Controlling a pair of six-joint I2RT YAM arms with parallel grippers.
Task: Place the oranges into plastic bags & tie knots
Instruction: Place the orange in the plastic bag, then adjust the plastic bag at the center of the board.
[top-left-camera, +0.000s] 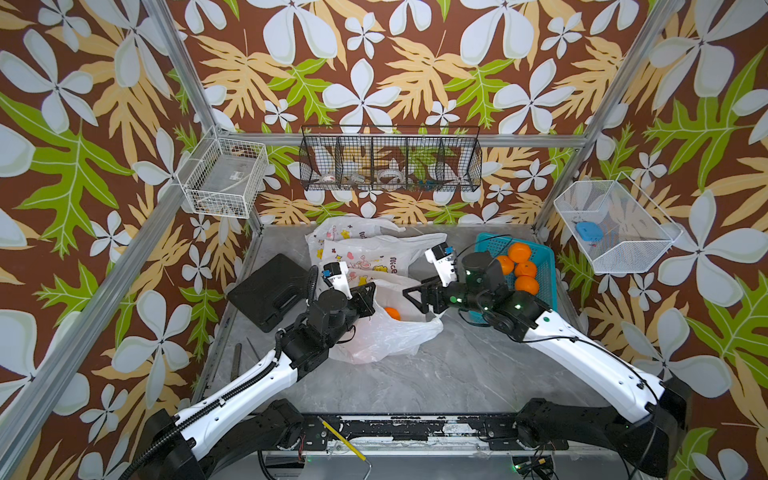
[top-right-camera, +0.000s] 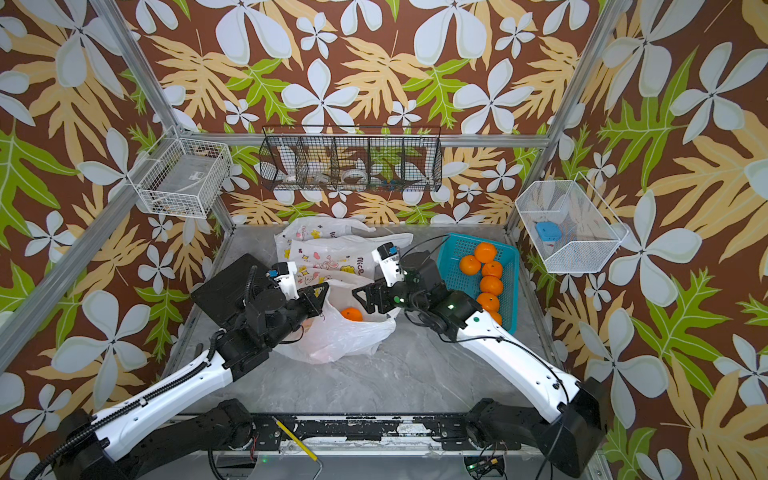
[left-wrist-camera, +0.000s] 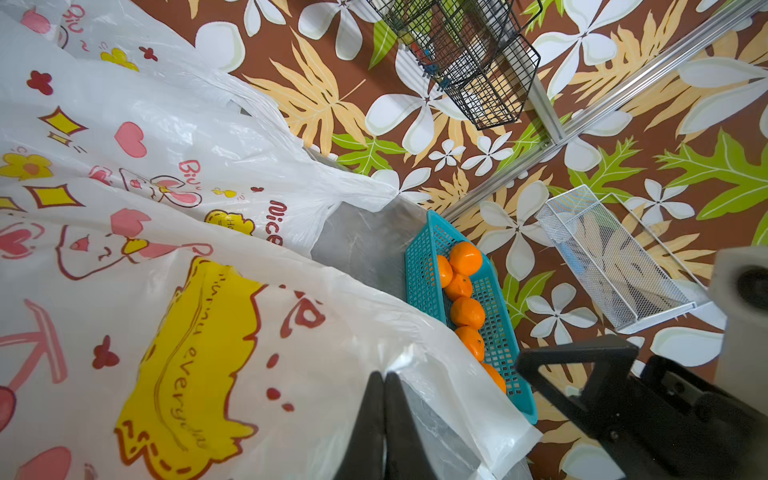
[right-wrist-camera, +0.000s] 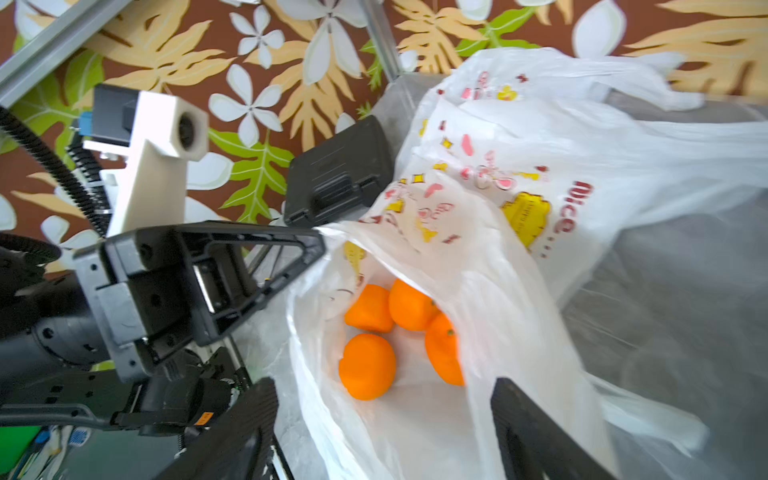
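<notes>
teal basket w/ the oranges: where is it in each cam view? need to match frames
Top view: teal basket right of centre.
Top view: same place, more of it exposed.
Left wrist: in view, oranges lined up inside.
Right wrist: not in it.
Shared landmark: the plastic bag printed "Nice", in all four.

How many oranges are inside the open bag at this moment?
4 oranges in the open bag, seen in the right wrist view: three bunched, a fourth beside them. More may hide under the plastic folds.
</notes>
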